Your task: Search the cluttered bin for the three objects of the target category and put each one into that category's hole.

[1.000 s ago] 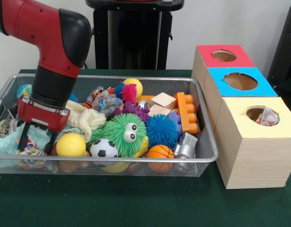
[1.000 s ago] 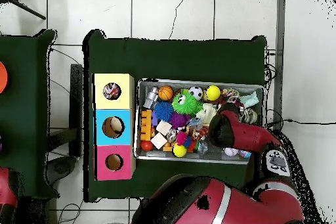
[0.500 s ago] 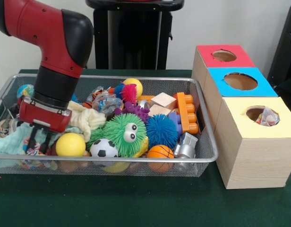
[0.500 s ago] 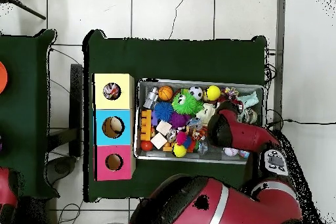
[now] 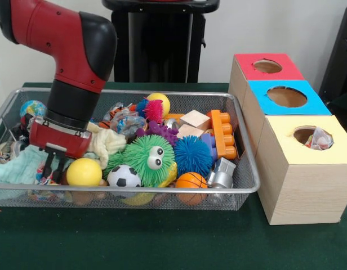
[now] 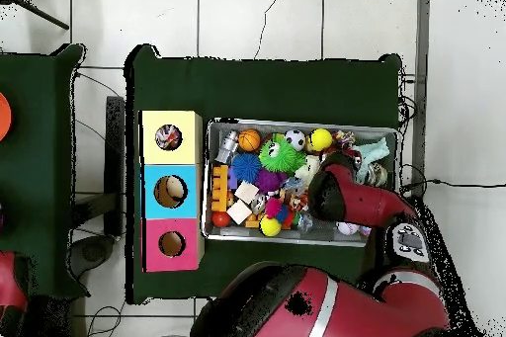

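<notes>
Currently the gripper [image 5: 51, 171] sits low at the left end of the bin [image 5: 162, 194], fingers close together among a printed cloth [image 5: 44, 179], grip unclear. A yellow ball [image 5: 84, 172] lies just right. Far right, another cloth [image 5: 319, 139] fills the yellow box's hole [image 5: 306, 134].

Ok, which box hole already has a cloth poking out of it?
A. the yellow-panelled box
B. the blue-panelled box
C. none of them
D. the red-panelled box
A: a printed cloth sits in the hole of the yellow-panelled box, while the holes in the red-panelled box and the blue-panelled box show no cloth.
</notes>
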Robot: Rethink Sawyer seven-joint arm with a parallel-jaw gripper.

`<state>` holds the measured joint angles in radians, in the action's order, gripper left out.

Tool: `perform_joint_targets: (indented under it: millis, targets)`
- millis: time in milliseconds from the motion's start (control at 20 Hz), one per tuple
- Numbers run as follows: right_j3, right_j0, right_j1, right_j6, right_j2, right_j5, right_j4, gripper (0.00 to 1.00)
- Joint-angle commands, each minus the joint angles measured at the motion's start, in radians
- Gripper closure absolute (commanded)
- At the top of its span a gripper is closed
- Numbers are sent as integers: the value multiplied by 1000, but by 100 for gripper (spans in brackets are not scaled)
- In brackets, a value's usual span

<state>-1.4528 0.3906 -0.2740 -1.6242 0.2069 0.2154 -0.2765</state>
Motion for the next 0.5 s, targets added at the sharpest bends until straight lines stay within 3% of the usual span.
perform_joint_targets:
  millis: [50,250,500]
  targets:
    - [-63,-23,-49,-161,-100,58,-45,100]
    - [-131,-67,-162,-163,-82,14,-40,100]
    - [-164,-120,-227,-154,-41,-41,-11,100]
